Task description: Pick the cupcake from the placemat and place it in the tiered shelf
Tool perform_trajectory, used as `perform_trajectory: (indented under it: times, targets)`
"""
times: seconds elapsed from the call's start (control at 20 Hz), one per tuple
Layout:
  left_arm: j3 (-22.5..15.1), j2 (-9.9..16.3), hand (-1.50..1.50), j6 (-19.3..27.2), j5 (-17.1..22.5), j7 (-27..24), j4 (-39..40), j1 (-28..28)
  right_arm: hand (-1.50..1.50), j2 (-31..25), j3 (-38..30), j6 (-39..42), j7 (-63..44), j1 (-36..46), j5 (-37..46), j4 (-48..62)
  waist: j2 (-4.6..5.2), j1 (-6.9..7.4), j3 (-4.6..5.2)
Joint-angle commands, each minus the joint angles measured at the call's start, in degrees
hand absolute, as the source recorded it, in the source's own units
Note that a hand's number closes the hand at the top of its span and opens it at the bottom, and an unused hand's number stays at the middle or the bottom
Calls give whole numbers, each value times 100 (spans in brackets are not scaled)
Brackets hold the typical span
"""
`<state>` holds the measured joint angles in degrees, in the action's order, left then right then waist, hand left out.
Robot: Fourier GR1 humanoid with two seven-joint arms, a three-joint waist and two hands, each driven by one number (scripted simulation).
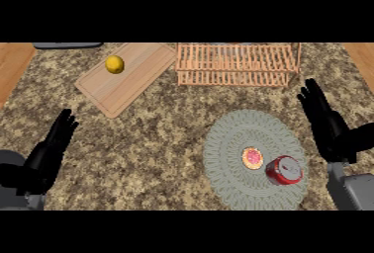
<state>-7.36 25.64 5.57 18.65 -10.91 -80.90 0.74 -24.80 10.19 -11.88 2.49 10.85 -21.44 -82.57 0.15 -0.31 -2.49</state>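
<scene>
Cupcake (252, 158) sits on the round grey placemat (226, 148), a little right of its middle, its pink top ringed in orange. Just beside it to the right, also on the placemat, lies a small red object with a grey face (285, 170); I cannot tell what it is, nor whether the two touch.

My right hand (325, 123) is at the right side of the counter, just off the placemat's right edge, fingers straight and pointing away from me, holding nothing. My left hand (47, 148) rests near the left edge, well apart from the placemat, fingers straight too and empty.

Beyond the placemat, at the far side of the speckled stone counter (146, 148), stands the wooden slatted tiered shelf (237, 64), nothing visible on its slats. To its left a wooden cutting board (139, 69) lies at an angle, with a lemon (115, 64) on its far left part. My left hand is well apart from the shelf and the board, but my right fingertips are close to the shelf's right end.
</scene>
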Motion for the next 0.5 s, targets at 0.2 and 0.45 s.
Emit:
perform_trajectory:
  times: [0.2,0.45]
  targets:
    - [-59,-114,0,221,187,1288,460,-155,150,-1191,-508,2182,1197,855,-275,315,67,90,216]
    - [-241,-378,0,246,337,2049,696,-457,150,-1598,-230,2397,1216,1117,656,2293,106,243,230]
